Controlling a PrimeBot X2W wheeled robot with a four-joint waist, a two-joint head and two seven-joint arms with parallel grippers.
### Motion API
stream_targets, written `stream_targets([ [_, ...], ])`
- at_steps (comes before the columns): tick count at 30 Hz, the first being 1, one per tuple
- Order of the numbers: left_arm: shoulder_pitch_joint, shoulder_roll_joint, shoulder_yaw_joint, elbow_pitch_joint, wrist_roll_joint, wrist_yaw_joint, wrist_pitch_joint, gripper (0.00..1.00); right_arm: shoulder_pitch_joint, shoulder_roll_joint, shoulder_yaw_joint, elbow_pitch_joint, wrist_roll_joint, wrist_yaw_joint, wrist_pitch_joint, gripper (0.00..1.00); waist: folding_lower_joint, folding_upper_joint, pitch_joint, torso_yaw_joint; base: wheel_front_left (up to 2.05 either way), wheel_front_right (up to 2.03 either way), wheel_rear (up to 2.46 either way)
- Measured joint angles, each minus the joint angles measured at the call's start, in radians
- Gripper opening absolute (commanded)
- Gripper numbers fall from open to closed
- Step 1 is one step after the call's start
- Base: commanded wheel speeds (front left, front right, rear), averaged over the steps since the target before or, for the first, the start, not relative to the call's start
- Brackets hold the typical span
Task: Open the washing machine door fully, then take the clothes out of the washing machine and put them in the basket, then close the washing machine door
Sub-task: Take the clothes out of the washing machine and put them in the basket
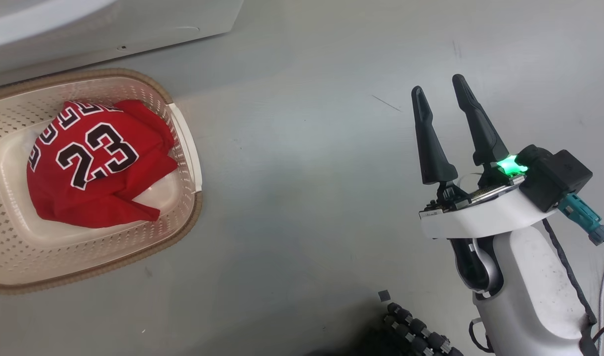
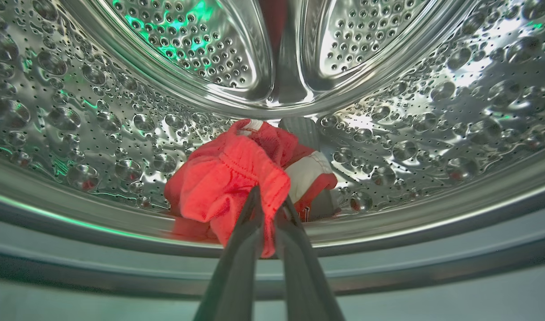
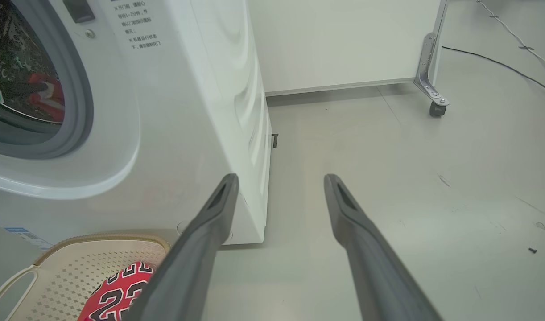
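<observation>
1. One floor (image 3: 388, 178): pale grey and scuffed, spreading out in front of and beside the washer.
2. One washer (image 3: 187, 111): a white front-loader. Its round mouth is uncovered and ringed by one grey seal (image 3: 83, 102). One small blue label (image 3: 20, 232) sits low on its front.
3. One drum (image 2: 98, 111) inside the washer: bright steel, dimpled and perforated, with green glints on its wall.
4. One basket (image 1: 193, 217) on the floor, just in front of the washer's base. It is cream perforated plastic with a brown woven-look rim and a white side handle (image 1: 186, 143).
5. Two red garments.
   - The jersey (image 1: 94, 168) lies crumpled in the basket in front of the washer, with a black, white-edged "23" facing up.
   - The red cloth (image 2: 223, 178) is bunched low in the drum, near the washer's mouth, with white trim showing behind it.
6. Two pincers, each with two long dark fingers.
   - The left pincer (image 2: 269, 196) reaches into the washer's mouth and is clenched on a fold of the red cloth. The fabric is pinched between the nearly touching tips.
   - The right pincer (image 1: 438, 83) is released, its fingers spread with nothing between them. It hangs over bare floor near the washer's front corner and points past the washer's side. Its white forearm (image 1: 524, 277) rises from the lower right of the head view, with one green light (image 1: 509, 165) lit at the wrist.
</observation>
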Motion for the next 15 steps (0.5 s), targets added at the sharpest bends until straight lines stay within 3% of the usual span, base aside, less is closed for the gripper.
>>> stream_targets([
  [15,0.234,-0.112,0.014,-0.095,-0.022,0.010,-0.319,0.00,0.014,-0.001,-0.005,0.034,-0.068,0.000,0.000,1.00,0.0000,0.0000,-0.098,0.060,0.00,0.00,0.00],
])
